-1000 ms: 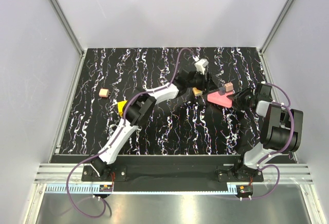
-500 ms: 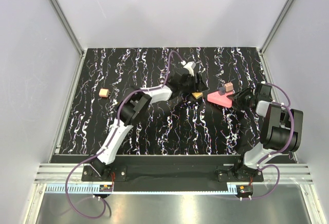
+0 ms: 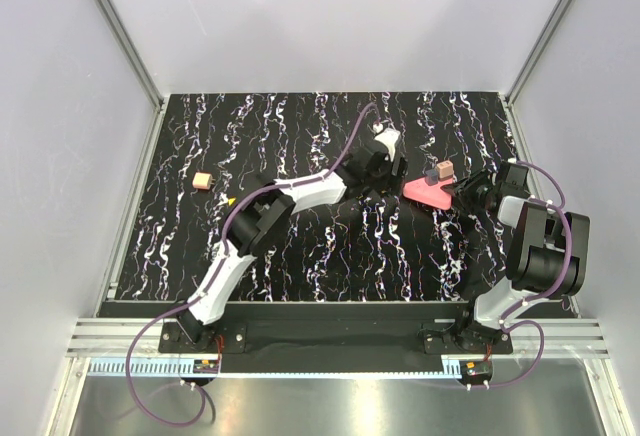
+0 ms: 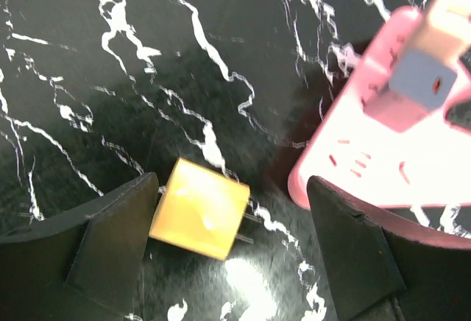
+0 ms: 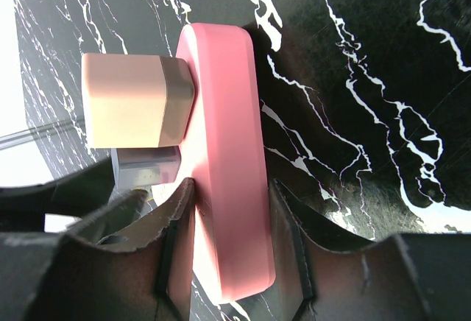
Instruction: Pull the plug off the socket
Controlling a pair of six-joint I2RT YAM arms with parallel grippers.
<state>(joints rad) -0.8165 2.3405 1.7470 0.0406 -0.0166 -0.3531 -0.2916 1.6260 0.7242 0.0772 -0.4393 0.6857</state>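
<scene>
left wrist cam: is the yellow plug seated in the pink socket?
No: the yellow plug lies on the table beside the pink socket, apart from it, with its prongs bare.

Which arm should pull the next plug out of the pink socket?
Left: the left gripper stands open beside the pink socket; the right gripper is clamped on that socket, holding it.

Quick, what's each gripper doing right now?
Left gripper: open, yellow plug lying released between its fingers.
Right gripper: closed on the pink socket.
</scene>
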